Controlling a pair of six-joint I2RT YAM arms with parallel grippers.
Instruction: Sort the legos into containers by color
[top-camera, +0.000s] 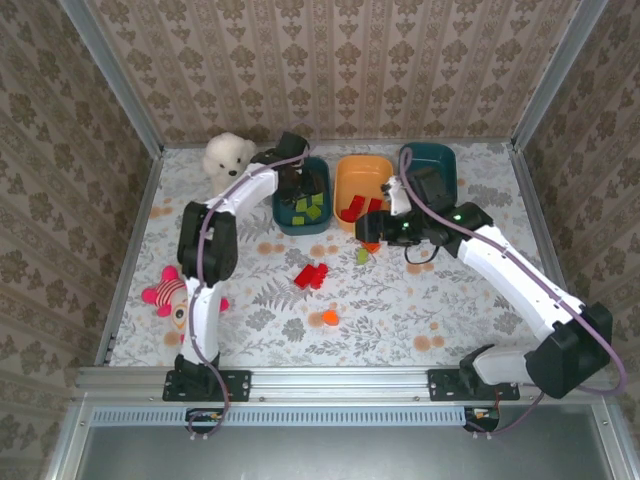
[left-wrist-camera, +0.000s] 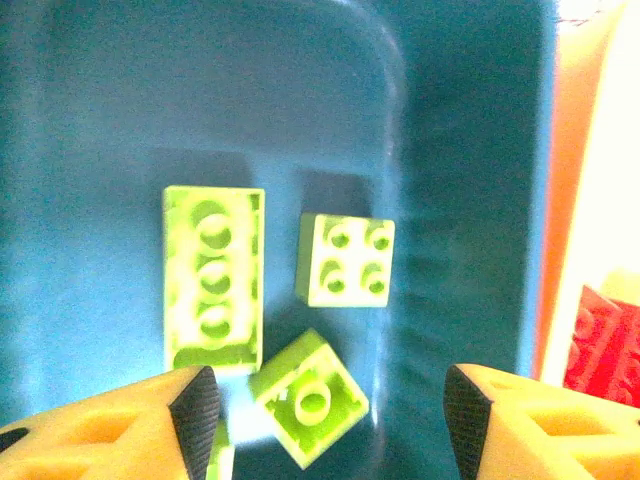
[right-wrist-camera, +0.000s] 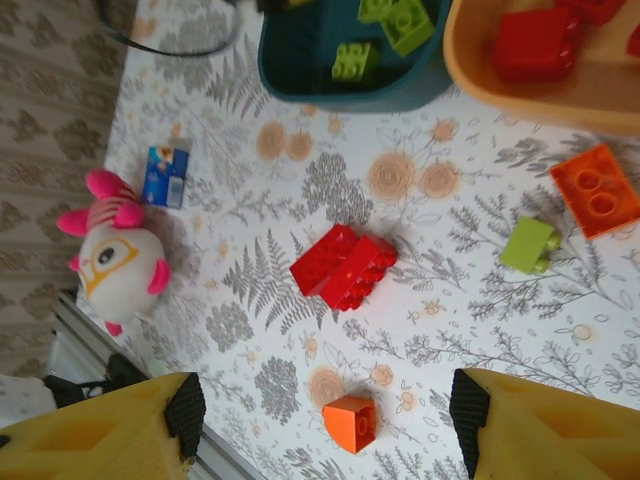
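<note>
Jaws gape empty: left gripper (left-wrist-camera: 330, 415) above lime-green plastic bricks (left-wrist-camera: 213, 280) in the dark teal bin (left-wrist-camera: 100, 100), right gripper (right-wrist-camera: 325, 415) over orange and lime-green plastic bricks (right-wrist-camera: 343, 267). I'd lift left straight up, clear of the rim.

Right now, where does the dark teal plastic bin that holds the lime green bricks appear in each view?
Top external: the dark teal plastic bin sits at the back of the table, left of centre.
Left wrist: its floor takes up the left and middle, seen from above.
Right wrist: it lies at the top edge, near the middle.
Shared landmark: the orange plastic bin, just right of it in every view.
</note>
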